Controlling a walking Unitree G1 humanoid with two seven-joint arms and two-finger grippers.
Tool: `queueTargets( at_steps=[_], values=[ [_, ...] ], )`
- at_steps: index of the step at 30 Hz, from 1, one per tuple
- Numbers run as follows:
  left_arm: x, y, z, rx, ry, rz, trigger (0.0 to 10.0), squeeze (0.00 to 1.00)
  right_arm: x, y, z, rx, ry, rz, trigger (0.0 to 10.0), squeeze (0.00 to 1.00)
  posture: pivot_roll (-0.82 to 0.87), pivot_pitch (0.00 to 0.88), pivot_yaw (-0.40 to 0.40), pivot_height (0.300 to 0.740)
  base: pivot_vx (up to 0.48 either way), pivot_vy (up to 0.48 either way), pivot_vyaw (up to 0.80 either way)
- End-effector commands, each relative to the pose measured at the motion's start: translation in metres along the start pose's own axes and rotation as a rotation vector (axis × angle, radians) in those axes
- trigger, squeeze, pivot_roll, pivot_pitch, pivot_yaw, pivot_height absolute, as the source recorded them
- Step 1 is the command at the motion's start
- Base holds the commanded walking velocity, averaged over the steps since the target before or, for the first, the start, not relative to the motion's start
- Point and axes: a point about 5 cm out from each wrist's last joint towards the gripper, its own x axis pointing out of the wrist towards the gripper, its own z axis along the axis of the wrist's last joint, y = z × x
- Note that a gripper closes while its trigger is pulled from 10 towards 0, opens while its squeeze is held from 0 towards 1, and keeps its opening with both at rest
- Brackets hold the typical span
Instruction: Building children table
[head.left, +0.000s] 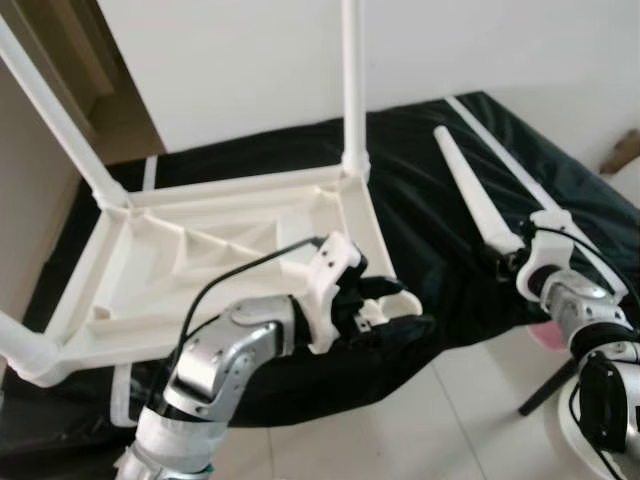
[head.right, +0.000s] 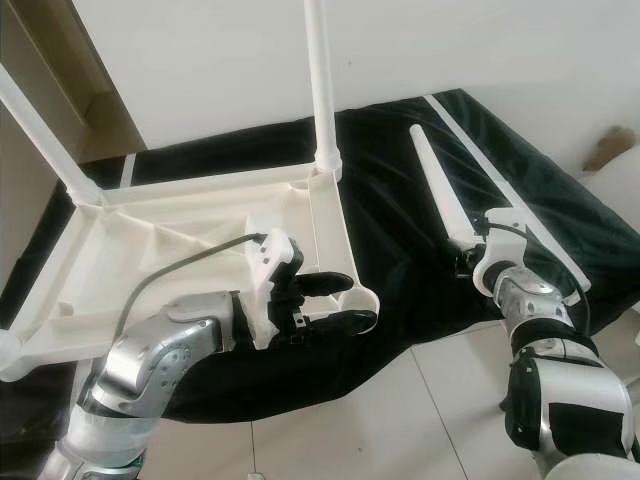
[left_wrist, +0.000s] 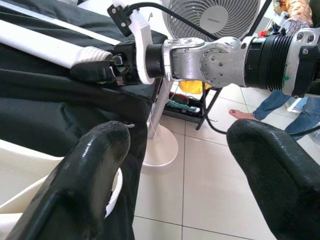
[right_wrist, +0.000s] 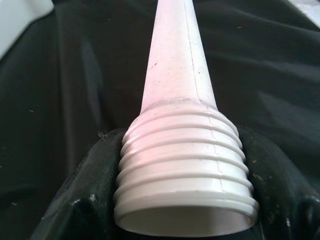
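Note:
The white plastic table (head.left: 200, 250) lies upside down on a black cloth (head.left: 430, 170). Upright legs stand at its far right corner (head.left: 350, 80), far left corner (head.left: 60, 120) and near left corner (head.left: 20, 350). The near right corner socket (head.right: 360, 297) holds no leg. My left gripper (head.left: 392, 308) is open, with one finger above that socket and one below it. A loose tapered leg (head.left: 465, 185) lies on the cloth to the right. My right gripper (head.left: 508, 262) is shut on its threaded end (right_wrist: 185, 175).
Pale tiled floor (head.left: 450, 420) runs along the cloth's near edge. A white standing fan (left_wrist: 215, 17) with a round base (left_wrist: 160, 150) is on my right, and a person's bare foot (left_wrist: 240, 114) is beside it. A dark stand leg (head.left: 545, 390) crosses the floor by my right arm.

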Motion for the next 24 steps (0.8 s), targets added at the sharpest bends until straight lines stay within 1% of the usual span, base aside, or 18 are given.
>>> queueTargets(
  at_steps=[1,3,5,7,8,11,14,15,18,19,21,22,23,24],
  values=[
    [0.001,0.001,0.001,-0.002,0.004,0.027,10.0,0.00,0.004,0.010,-0.001,0.003,0.006,0.044,0.0,0.00,0.04,0.025,0.090,0.740,0.000,0.000,0.00],
    [0.001,0.001,0.001,0.001,0.003,0.029,10.0,0.00,0.005,0.015,0.000,-0.017,-0.004,0.058,0.0,0.00,0.04,0.024,0.084,0.740,0.000,0.000,0.00],
    [0.001,0.001,0.001,0.001,0.003,0.029,10.0,0.00,0.005,0.015,0.000,-0.017,-0.004,0.058,0.0,0.00,0.04,0.024,0.084,0.740,0.000,0.000,0.00],
    [0.000,0.002,0.003,0.008,-0.004,0.041,10.0,0.00,0.006,0.023,0.003,0.008,-0.057,0.052,0.0,0.00,0.04,0.020,0.072,0.740,0.000,0.000,0.00],
    [0.000,0.002,0.003,0.008,-0.004,0.041,10.0,0.00,0.006,0.023,0.003,0.008,-0.057,0.052,0.0,0.00,0.04,0.020,0.072,0.740,0.000,0.000,0.00],
    [-0.001,0.004,0.003,0.014,-0.006,0.054,10.0,0.00,0.003,0.033,0.002,0.064,-0.112,0.020,0.0,0.00,0.04,0.019,0.069,0.740,0.000,0.000,0.00],
    [-0.001,0.005,0.004,0.014,-0.006,0.055,10.0,0.00,0.001,0.037,0.002,0.070,-0.127,0.016,0.0,0.00,0.04,0.019,0.069,0.740,0.000,0.000,0.00],
    [-0.001,0.005,0.004,0.016,-0.005,0.055,10.0,0.00,-0.003,0.041,0.002,0.096,-0.143,0.006,0.0,0.00,0.04,0.016,0.071,0.740,0.000,0.000,0.00],
    [-0.001,0.005,0.004,0.017,-0.005,0.055,10.0,0.00,-0.006,0.044,0.002,0.117,-0.153,-0.001,0.0,0.00,0.04,0.016,0.071,0.740,0.000,0.000,0.00],
    [-0.001,0.005,0.004,0.020,-0.004,0.051,10.0,0.00,-0.011,0.049,0.001,0.153,-0.162,-0.020,0.0,0.00,0.04,0.017,0.074,0.740,0.000,0.000,0.00],
    [-0.001,0.005,0.004,0.020,-0.004,0.051,10.0,0.00,-0.011,0.049,0.001,0.153,-0.162,-0.020,0.0,0.00,0.04,0.017,0.074,0.740,0.000,0.000,0.00],
    [0.000,0.005,0.005,0.023,-0.003,0.048,10.0,0.00,-0.017,0.054,0.001,0.174,-0.171,-0.031,0.0,0.00,0.04,0.017,0.074,0.740,0.000,0.000,0.00],
    [0.001,0.006,0.006,0.027,-0.001,0.042,10.0,0.00,-0.032,0.067,-0.002,0.204,-0.173,-0.036,0.0,0.00,0.03,0.017,0.077,0.740,0.000,0.000,0.00],
    [0.001,0.006,0.006,0.027,-0.001,0.042,10.0,0.00,-0.032,0.067,-0.002,0.204,-0.173,-0.036,0.0,0.00,0.03,0.017,0.077,0.740,0.000,0.000,0.00]
  ],
)
